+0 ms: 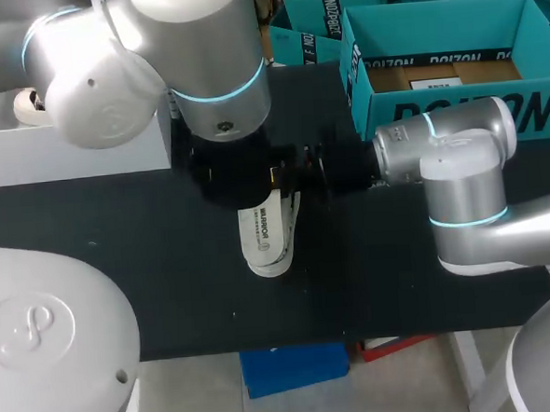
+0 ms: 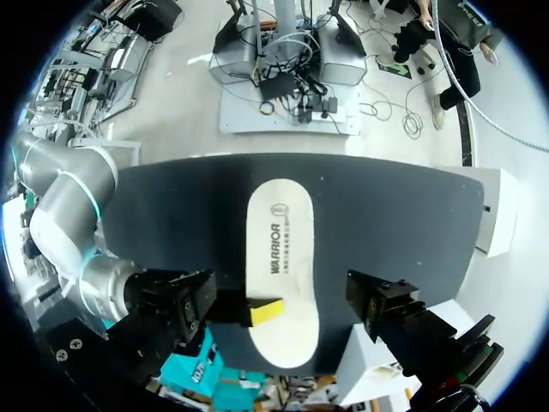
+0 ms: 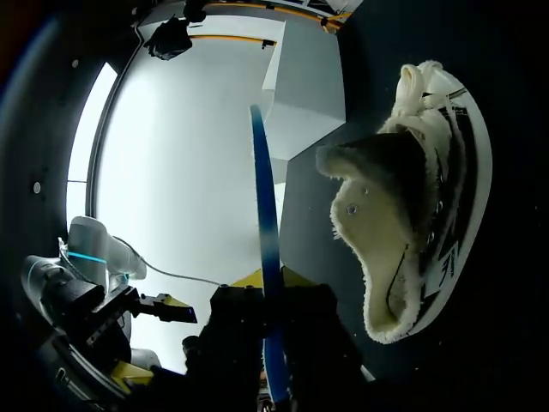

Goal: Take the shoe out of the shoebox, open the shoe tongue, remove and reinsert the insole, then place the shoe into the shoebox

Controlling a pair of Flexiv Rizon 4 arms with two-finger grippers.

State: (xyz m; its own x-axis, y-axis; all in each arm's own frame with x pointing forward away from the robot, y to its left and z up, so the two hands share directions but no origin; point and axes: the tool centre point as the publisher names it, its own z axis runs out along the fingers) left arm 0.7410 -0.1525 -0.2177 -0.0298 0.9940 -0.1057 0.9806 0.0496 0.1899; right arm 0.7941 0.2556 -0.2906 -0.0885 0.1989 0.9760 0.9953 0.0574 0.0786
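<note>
Your right end effector [image 3: 273,279] is clamped on the long edge of the insole [image 2: 279,257], 1 yellow tip on top and 1 beneath, so the insole hangs flat in the air. The shoe [image 3: 403,232] stands on the desk [image 1: 118,234] below the insole, just ahead of that end effector, with its tongue thrown open and fleece lining showing. Your left end effector [image 3: 150,336] hangs above the insole, its 2 fingers spread with nothing between them. The shoebox [image 1: 456,115] is well apart from both.

The insole looks thin, light and floppy, so expect the free end to droop. A pinch near mid-edge suits it. The shoe seems light and soft-walled, so take it by the heel collar or sidewall, not by the loose tongue.

Only the right wrist view shows the whole shoe and the insole's blue underside, edge-on. The left wrist view shows the printed top face, which hides the shoe. In the head view the arms cover the grasp.
</note>
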